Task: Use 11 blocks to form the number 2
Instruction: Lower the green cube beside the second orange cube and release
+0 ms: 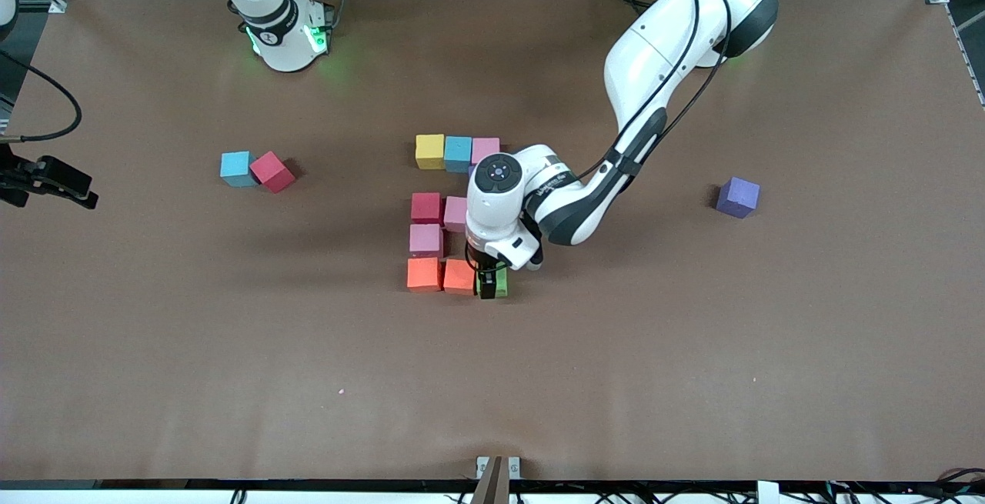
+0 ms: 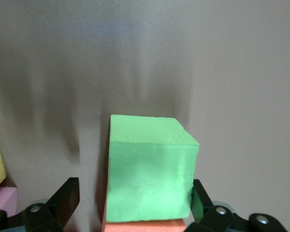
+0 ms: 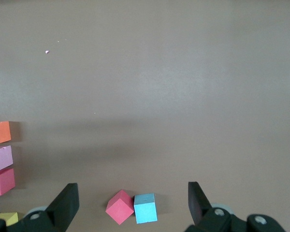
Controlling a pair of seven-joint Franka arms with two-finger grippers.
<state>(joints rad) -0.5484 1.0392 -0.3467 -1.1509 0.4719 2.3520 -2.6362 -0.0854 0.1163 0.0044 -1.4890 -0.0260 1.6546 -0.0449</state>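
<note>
From my station I see the left gripper (image 1: pixel 488 288) down at desk level at the nearest row of the number 2 (image 1: pixel 425 240), which lies in the middle of the desk. Its fingers (image 2: pixel 63 200) stand apart on either side of a green block (image 2: pixel 150 169). One finger is clear of the block with bare desk showing between them, and the other is just beside the block's face, so I read the gripper as spread wide and not clamping anything. The green block rests on the desk, touching an orange block (image 1: pixel 459 276) that sits beside another orange block (image 1: pixel 424 274); those three make the row nearest the front camera. Next farther is a single mauve-pink block (image 1: pixel 425 240), then a red block (image 1: pixel 425 208) with a pink block (image 1: pixel 455 213) beside it. The left arm's wrist covers the rest of that row and whatever lies just above it, so I cannot tell what is there. The farthest row is a yellow block (image 1: pixel 430 151), a blue block (image 1: pixel 458 153) and a pink block (image 1: pixel 485 149), side by side. Away from the figure, a light blue block (image 1: pixel 236 168) and a tilted red block (image 1: pixel 272 171) touch each other toward the right arm's end of the desk. A purple block (image 1: pixel 738 197) sits alone toward the left arm's end. The right gripper (image 3: pixel 131 188) waits high over the desk above that blue and red pair, fingers fully parted and holding nothing.
</note>
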